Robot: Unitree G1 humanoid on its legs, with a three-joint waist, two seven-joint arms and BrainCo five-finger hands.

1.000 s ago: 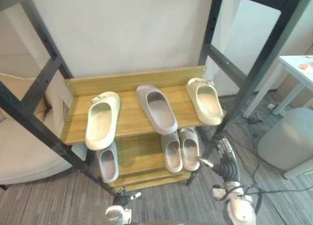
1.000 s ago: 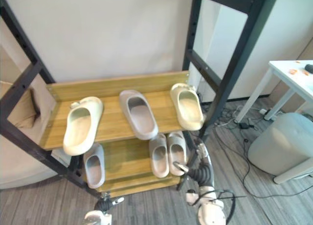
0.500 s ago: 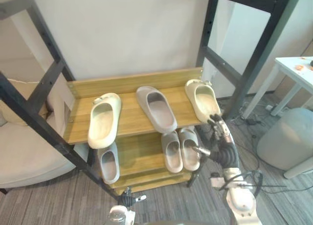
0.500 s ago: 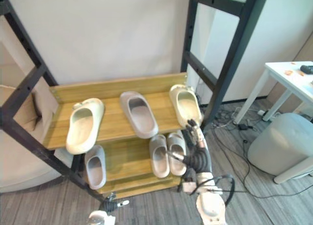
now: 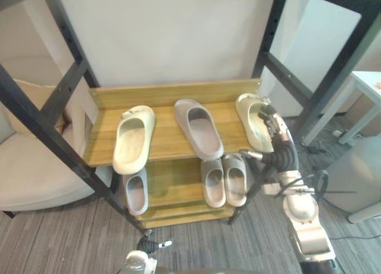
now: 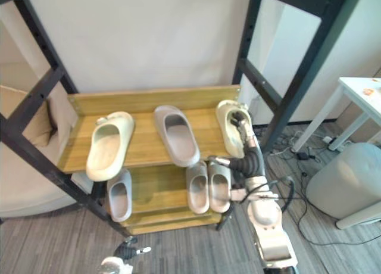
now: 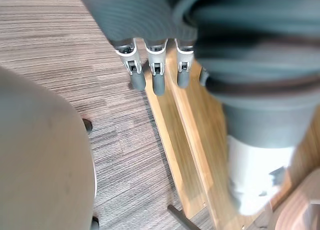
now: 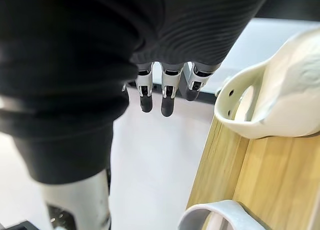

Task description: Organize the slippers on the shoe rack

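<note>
Where the wooden shoe rack point(image 5: 166, 144) ends on the right, the right hand point(image 5: 275, 144) is held up with its fingers straight and slightly apart, just beside the cream foam slipper point(image 5: 250, 116) on the top shelf. The left hand point(image 7: 156, 75) hangs low near the floor, its fingers relaxed.

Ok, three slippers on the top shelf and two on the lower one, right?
No: the lower shelf holds three, a single grey slipper on the left and a grey pair, per the left eye view. The top shelf has three.
</note>
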